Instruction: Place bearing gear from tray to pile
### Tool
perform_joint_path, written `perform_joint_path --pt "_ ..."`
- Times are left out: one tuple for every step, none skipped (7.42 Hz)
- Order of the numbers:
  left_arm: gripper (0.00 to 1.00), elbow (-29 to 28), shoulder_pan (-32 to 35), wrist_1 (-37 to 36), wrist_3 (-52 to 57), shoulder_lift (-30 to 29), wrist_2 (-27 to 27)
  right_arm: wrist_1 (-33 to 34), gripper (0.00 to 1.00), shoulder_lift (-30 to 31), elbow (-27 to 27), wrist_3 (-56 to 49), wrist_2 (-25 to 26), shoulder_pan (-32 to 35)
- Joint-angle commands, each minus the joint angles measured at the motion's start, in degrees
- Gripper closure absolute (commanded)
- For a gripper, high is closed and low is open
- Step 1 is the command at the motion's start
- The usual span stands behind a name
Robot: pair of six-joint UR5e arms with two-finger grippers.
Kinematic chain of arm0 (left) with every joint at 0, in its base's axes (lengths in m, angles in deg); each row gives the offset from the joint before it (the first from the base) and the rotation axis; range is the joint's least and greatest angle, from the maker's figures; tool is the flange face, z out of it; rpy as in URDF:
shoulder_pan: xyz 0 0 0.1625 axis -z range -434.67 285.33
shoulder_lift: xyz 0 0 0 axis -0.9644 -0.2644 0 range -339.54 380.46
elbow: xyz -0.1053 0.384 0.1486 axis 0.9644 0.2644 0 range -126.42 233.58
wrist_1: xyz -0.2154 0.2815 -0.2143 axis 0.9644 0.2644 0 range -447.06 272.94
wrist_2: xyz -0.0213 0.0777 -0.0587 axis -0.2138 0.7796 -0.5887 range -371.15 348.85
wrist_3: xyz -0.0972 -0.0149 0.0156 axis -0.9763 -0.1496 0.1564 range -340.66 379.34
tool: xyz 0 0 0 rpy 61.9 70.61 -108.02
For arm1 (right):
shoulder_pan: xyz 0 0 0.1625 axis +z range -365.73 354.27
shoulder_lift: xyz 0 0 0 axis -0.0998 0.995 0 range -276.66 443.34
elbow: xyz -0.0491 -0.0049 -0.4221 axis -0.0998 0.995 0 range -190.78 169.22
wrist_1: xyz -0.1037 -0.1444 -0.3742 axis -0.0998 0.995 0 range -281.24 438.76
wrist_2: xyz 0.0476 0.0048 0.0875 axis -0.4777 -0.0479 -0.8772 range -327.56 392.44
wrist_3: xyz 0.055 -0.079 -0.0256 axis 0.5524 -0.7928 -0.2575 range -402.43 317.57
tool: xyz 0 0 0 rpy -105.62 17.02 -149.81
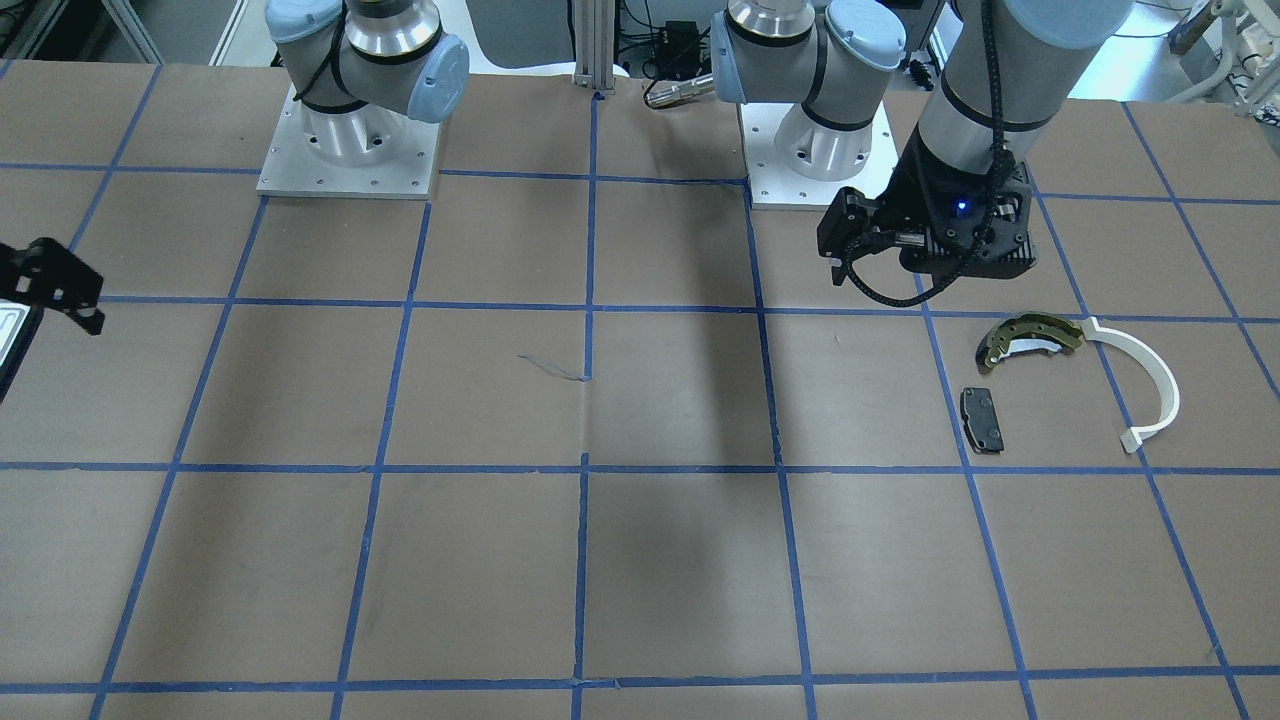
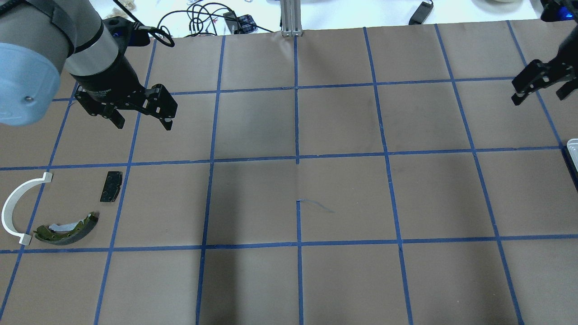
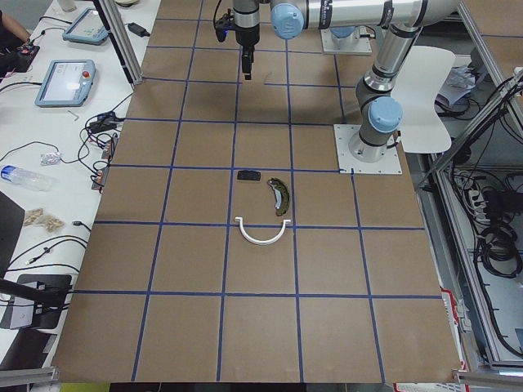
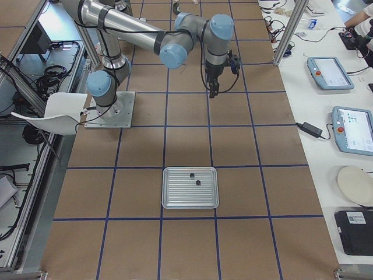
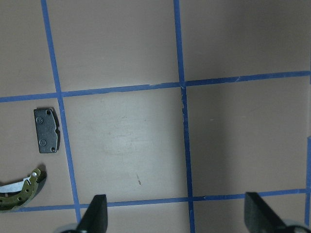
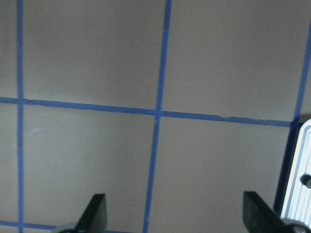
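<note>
The whitish-grey tray point(image 4: 190, 188) lies on the table at my right; its edge shows in the overhead view point(image 2: 573, 151) and the right wrist view point(image 6: 301, 179). Two small dark parts point(image 4: 199, 183) lie on it; I cannot tell which is the bearing gear. The pile lies at my left: an olive-gold brake shoe point(image 2: 67, 228), a white arc point(image 2: 13, 207) and a black pad point(image 2: 111, 186). My left gripper point(image 2: 143, 122) is open and empty, raised beside the pile. My right gripper point(image 2: 542, 92) is open and empty, raised beside the tray.
The two arm bases point(image 1: 348, 150) point(image 1: 815, 150) stand at the robot's side of the brown, blue-taped table. An aluminium post point(image 2: 291, 18) and cables point(image 2: 203, 18) sit at the far edge. Tablets point(image 4: 329, 73) lie on a side bench.
</note>
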Motion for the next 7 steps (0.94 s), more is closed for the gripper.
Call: perform_joint_path --pt "0.0 0.0 0.01 0.0 0.0 0.04 0.02 6.26 0.0 -7.46 -0.07 -13.68 0.1 -9.74" --pt "0.0 0.0 0.01 -0.09 0.0 0.04 0.02 8.73 0.0 -10.97 -0.33 -19.31 -0.16 -15.18" --pt "0.0 0.0 0.01 -0.09 0.0 -0.05 -0.07 13.36 0.0 -14.14 -0.94 -23.28 0.1 -19.15" --pt "0.0 0.0 0.01 -0.09 0.0 0.04 0.02 19.41 0.0 -16.52 -1.91 -25.24 0.45 -20.58" --pt "0.0 0.0 0.01 0.0 0.0 0.04 0.11 23.04 0.0 -17.68 -2.87 -25.95 1.41 -21.47" --pt "0.0 0.0 0.01 0.0 0.0 0.04 0.11 24.38 0.0 -19.17 -4.71 -26.05 3.85 -22.87" --pt "0.0 0.0 0.01 0.0 0.0 0.04 0.11 27.35 0.01 -19.79 -7.08 -26.66 5.27 -23.23"
